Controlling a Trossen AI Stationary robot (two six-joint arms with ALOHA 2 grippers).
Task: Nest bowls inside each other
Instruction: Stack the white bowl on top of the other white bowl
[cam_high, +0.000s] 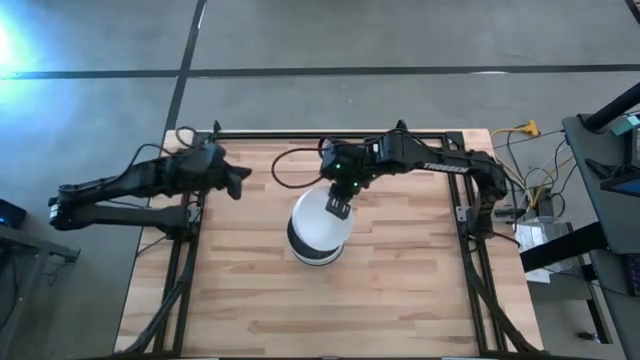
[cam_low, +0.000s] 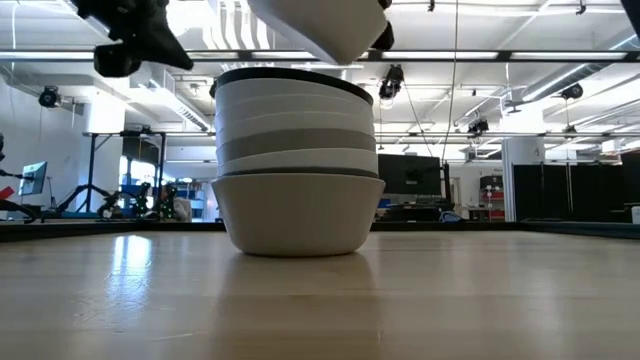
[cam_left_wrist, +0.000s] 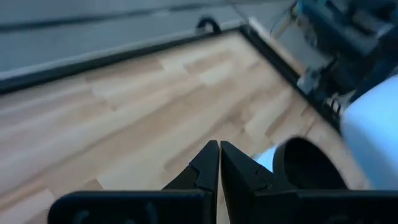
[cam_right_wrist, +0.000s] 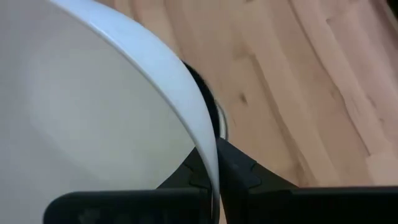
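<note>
A white bowl (cam_right_wrist: 93, 112) is pinched by its rim in the right gripper (cam_high: 338, 208), tilted just above the stack of bowls (cam_low: 297, 170) below it, so an off-centre release risks a jammed or sliding bowl, while the left gripper (cam_high: 238, 182) is held closed, well aside.

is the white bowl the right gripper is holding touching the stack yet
Apart. The low view shows a gap between the held white bowl and the black rim atop the stack; the right gripper pinches its rim.

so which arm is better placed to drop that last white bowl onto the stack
Right. The right gripper is shut on the white bowl, right above the stack. The left gripper is shut, empty, off to the side.
</note>
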